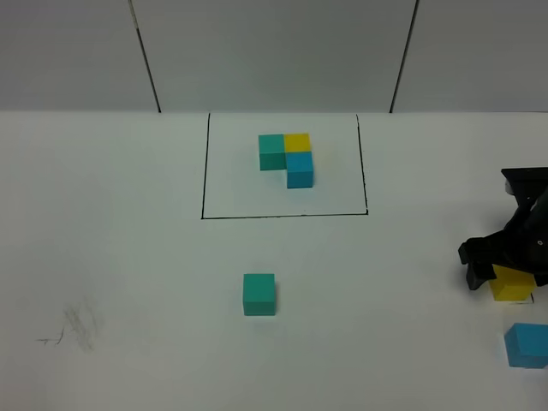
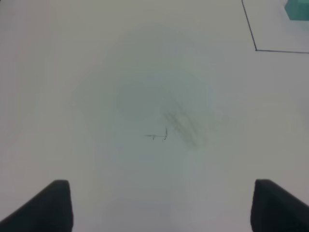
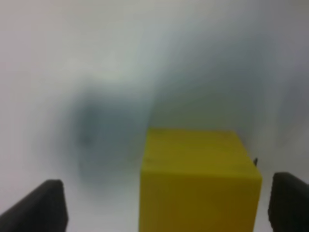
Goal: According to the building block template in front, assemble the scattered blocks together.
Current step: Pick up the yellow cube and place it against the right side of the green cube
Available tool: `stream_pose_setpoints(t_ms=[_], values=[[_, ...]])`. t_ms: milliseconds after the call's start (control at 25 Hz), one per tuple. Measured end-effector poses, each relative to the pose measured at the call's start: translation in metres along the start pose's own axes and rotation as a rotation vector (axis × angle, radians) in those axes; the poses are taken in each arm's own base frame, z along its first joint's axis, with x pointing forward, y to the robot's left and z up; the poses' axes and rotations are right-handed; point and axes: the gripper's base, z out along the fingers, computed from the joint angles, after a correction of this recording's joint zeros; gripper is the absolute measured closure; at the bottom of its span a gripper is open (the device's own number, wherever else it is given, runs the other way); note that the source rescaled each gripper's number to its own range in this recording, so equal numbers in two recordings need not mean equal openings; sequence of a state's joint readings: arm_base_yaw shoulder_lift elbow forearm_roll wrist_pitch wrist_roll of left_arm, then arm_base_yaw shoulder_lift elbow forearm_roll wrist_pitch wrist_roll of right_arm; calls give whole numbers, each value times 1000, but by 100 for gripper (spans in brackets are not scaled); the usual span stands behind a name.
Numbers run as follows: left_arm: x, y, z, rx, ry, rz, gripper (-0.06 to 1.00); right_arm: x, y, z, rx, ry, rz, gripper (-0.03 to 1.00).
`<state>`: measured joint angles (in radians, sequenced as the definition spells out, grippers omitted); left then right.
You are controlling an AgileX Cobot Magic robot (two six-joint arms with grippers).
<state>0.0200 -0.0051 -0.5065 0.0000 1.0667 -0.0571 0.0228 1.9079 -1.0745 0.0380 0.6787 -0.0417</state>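
On the white table [image 1: 128, 257], the black-framed L-shaped block template [image 1: 288, 158] sits at twelve o'clock for me to copy. My right gripper [image 3: 169, 212] stands loose around the small yellow cube [image 1: 512, 284] at four o'clock, ready to squeeze; my left gripper [image 2: 161, 208] hangs wide, empty

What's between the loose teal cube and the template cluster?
Nothing but bare table and the black frame line; exterior high view shows it.
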Motion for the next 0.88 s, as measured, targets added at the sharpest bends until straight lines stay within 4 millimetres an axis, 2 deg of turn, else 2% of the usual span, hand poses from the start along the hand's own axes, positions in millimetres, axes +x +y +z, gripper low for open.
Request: stream_pose_setpoints(t_ms=[80, 160, 200, 360, 440, 520, 760, 880], values=[[0, 0, 0, 0, 0, 0, 31, 0, 0, 0, 3, 0, -15, 43], [0, 0, 0, 0, 0, 0, 31, 0, -1, 0, 13, 0, -47, 72], [0, 0, 0, 0, 0, 0, 31, 0, -1, 0, 16, 0, -58, 75], [0, 0, 0, 0, 0, 0, 31, 0, -1, -1, 26, 5, -175, 76], [0, 0, 0, 0, 0, 0, 31, 0, 9, -9, 29, 12, -307, 76], [0, 0, 0, 0, 0, 0, 31, -2, 28, -22, 24, -3, -481, 76], [0, 0, 0, 0, 0, 0, 31, -4, 115, -59, -1, -52, -1101, 76], [0, 0, 0, 0, 0, 0, 31, -3, 156, -74, -7, -118, -1294, 76]])
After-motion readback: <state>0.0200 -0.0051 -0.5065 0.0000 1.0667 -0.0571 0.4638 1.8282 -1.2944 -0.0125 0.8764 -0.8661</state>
